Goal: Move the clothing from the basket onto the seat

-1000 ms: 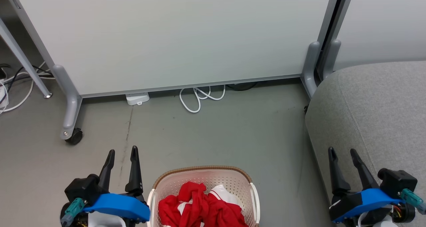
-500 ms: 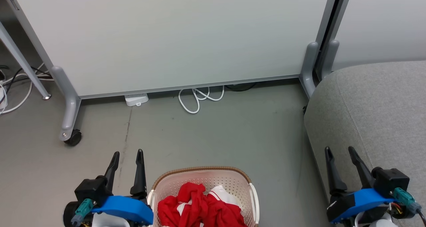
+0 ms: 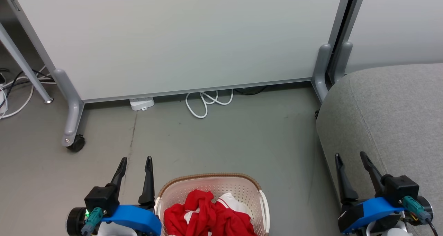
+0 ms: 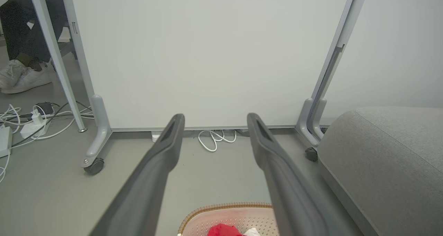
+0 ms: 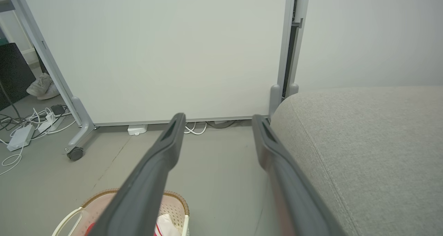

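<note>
The basket (image 3: 211, 179) stands on the grey floor (image 3: 225, 142), well back from the floor's far edge, where a white partition (image 3: 180, 38) rises on grey legs. The clothing (image 3: 207, 215) lies inside the basket: a crumpled red heap with a white panel showing and a strip of red-and-white trim at its right. The seat (image 3: 391, 118) takes up the floor's right side, with a band of bare floor between it and the basket.

The left gripper (image 3: 136, 159) hovers just beside the basket's left rim, its 2 dark fingers spread apart and pointing toward the partition. In the left wrist view the basket's brown rim and a bit of red show low between those fingers.

The right gripper (image 3: 349, 155) hangs over the seat's left edge, its 2 fingers also parted and gripping no cloth. In the right wrist view 1 finger lies across the grey upholstery and the other across the floor and the basket's corner.

At the floor's far edge a white cable (image 3: 204, 104) lies looped beside a small white box (image 3: 142, 102), and a black castor (image 3: 77, 143) sits under the partition's left leg. At the far left of the left wrist view, a person's white shoes (image 4: 20, 78) rest on the floor beyond the partition.
</note>
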